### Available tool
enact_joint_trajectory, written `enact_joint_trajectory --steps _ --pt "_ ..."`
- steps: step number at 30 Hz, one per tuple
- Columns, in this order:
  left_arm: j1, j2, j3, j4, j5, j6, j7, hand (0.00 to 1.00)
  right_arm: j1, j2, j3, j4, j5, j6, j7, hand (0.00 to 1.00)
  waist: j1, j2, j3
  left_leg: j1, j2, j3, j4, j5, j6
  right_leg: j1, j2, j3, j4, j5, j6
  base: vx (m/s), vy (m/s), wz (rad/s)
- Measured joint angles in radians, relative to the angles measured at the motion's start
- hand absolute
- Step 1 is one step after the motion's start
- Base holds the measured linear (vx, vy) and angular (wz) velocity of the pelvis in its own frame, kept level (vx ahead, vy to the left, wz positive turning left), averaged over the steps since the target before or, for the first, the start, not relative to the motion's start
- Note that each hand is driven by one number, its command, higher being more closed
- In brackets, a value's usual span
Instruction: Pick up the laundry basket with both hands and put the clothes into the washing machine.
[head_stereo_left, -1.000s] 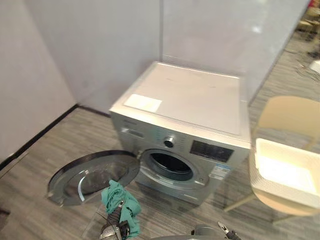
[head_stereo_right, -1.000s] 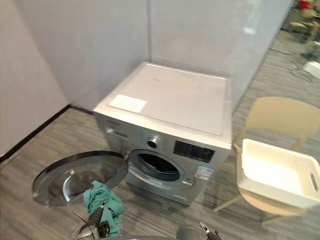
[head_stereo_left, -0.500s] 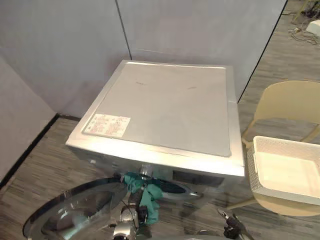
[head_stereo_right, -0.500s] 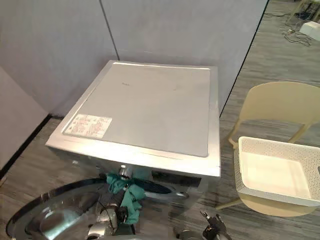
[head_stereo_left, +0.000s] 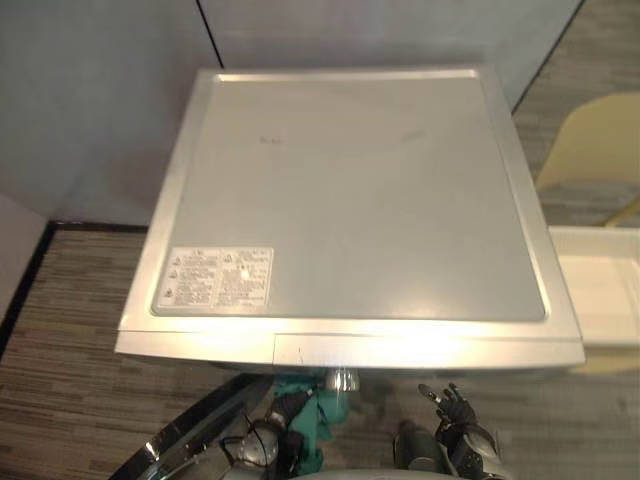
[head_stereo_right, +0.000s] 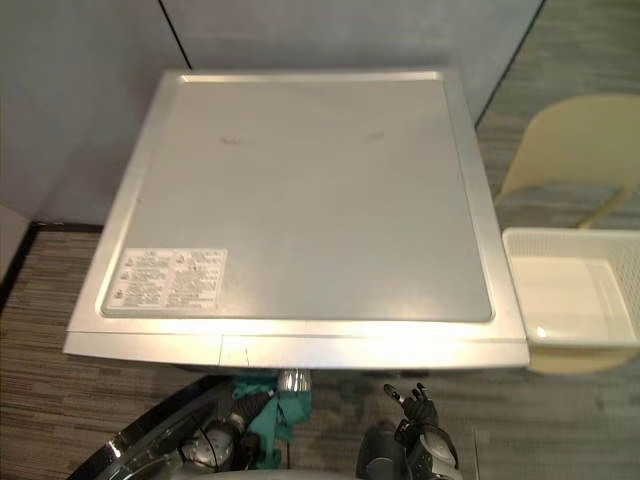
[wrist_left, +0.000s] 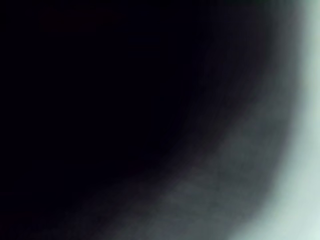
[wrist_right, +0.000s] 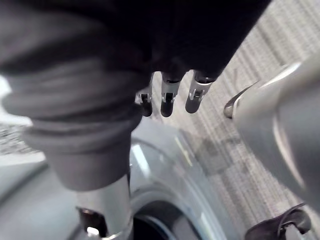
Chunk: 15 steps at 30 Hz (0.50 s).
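The washing machine stands close ahead, its open door barring the left; the chair with the white basket stands right.

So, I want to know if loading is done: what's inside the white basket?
A bare white bottom, no clothes, in the basket on the chair. Its right end lies out of view.

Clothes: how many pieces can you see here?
1: a teal cloth below the washer's front edge, by the left hand. The basket on the chair looks empty; more may be hidden in the washer.
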Motion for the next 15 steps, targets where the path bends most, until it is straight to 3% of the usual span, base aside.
enact_joint_trajectory --steps 1,3,4,5,6,7,9,15 --pt "-0.034 0.0 -0.001 -0.009 -0.013 -0.008 0.019 1.0 -0.003 -0.004 0.019 -0.019 0.011 0.0 -0.002 0.0 0.005 -0.006 0.022 -0.053 0.004 0.003 0.055 -0.013 0.001 -0.042 -0.003 0.005 0.031 -0.054 0.003 -0.21 0.051 -0.15" --pt "-0.09 -0.011 -0.008 -0.027 -0.035 -0.009 0.049 1.0 -0.017 -0.01 0.037 -0.035 0.027 -0.002 -0.008 0.0 0.013 -0.008 0.05 -0.122 0.007 0.003 0.091 -0.014 0.001 -0.121 0.002 0.006 0.112 -0.081 0.0 -0.29 0.068 0.11" --pt "-0.127 -0.018 -0.015 -0.04 -0.042 -0.014 0.064 1.0 -0.03 -0.001 0.036 -0.034 0.031 -0.004 -0.018 0.0 0.014 -0.031 0.064 -0.151 -0.01 0.022 0.071 -0.013 0.0 -0.172 -0.011 0.011 0.137 -0.086 -0.001 -0.28 0.073 0.27" --pt "-0.144 -0.024 -0.016 -0.047 -0.044 -0.019 0.072 1.0 -0.036 0.004 0.035 -0.035 0.033 -0.006 -0.021 0.0 0.018 -0.037 0.072 -0.187 -0.004 0.022 0.163 -0.028 0.008 -0.202 -0.022 0.016 0.153 -0.09 -0.01 -0.28 0.115 0.07" --pt "-0.156 -0.051 -0.031 -0.049 -0.052 -0.034 0.083 1.0 -0.042 -0.002 0.045 -0.05 0.046 -0.015 -0.024 0.0 0.028 -0.032 0.074 -0.236 0.015 0.013 0.378 -0.072 0.018 -0.25 0.0 0.017 0.217 -0.095 -0.005 -0.2 0.114 -0.09" --pt "-0.176 -0.065 -0.053 -0.053 -0.063 -0.036 0.095 1.0 -0.048 -0.011 0.052 -0.072 0.063 -0.019 -0.03 0.0 0.029 -0.02 0.075 -0.228 0.02 -0.01 0.37 -0.226 0.033 -0.301 0.016 0.017 0.294 -0.117 0.013 -0.18 0.122 -0.09" --pt "-0.245 -0.076 -0.083 -0.048 -0.066 -0.037 0.103 1.0 -0.071 -0.011 0.059 -0.077 0.073 -0.03 -0.045 0.0 0.038 -0.04 0.091 -0.306 0.014 -0.012 0.423 -0.227 0.033 -0.381 0.014 0.031 0.362 -0.131 0.018 -0.16 0.082 0.07" --pt "-0.448 -0.119 -0.124 0.074 -0.064 -0.029 0.137 1.0 -0.137 -0.009 0.067 -0.123 0.127 -0.054 -0.072 0.0 0.047 -0.044 0.112 -0.467 0.018 -0.016 0.497 -0.227 0.035 -0.552 0.032 0.06 0.467 -0.143 0.04 -0.11 -0.01 -0.03"
